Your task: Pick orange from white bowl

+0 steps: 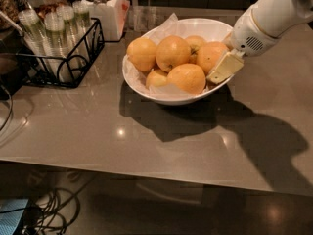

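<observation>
The white bowl [146,84] stands on the grey table, lined with crumpled white paper and holding several round fruits. The orange [209,55] is the deeper-coloured fruit at the bowl's right side, in front of a paler fruit [188,78]. My gripper [224,65] comes in from the upper right on a white arm [266,21]. It sits at the bowl's right rim, right against the orange's right side and partly covering it. The orange rests in the bowl among the other fruits.
A black wire basket [61,45] with capped cups stands at the back left. A white lidded jar [105,9] is behind it. The table's front edge runs across the lower part of the view, with cables on the floor below.
</observation>
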`<control>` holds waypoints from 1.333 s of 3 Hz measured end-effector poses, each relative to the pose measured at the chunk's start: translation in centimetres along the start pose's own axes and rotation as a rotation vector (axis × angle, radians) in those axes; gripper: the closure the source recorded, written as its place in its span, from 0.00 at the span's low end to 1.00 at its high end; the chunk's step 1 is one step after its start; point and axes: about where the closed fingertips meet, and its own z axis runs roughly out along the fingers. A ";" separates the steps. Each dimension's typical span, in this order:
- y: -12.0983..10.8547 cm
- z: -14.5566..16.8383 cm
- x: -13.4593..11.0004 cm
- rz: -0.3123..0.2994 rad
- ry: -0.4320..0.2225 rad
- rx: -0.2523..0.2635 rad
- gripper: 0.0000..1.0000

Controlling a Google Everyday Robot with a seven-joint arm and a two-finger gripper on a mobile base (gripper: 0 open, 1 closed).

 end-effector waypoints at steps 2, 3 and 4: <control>1.4 -4.6 -2.7 -0.016 -0.196 0.068 1.00; 1.9 -7.1 -3.3 -0.019 -0.276 0.110 1.00; 6.0 -10.9 -2.1 0.047 -0.328 0.116 1.00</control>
